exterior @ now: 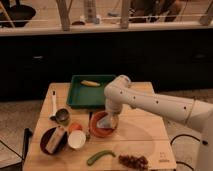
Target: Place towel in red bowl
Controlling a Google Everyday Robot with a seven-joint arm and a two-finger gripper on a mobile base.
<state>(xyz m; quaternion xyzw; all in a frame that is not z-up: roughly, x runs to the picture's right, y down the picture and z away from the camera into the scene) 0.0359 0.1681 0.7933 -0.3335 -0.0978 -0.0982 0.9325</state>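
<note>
hanging over the red bowl (96, 131) mid-table (145, 136), the gripper (108, 118) is sitting with the pale towel (113, 124) seemingly inside the bowl, so placement is looking nearly done, though i cannot tell whether it is gripping or letting go.

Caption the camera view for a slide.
One-armed robot's tool hangs at the red bowl on a wooden table, pale towel beneath it, green tray behind.
</note>
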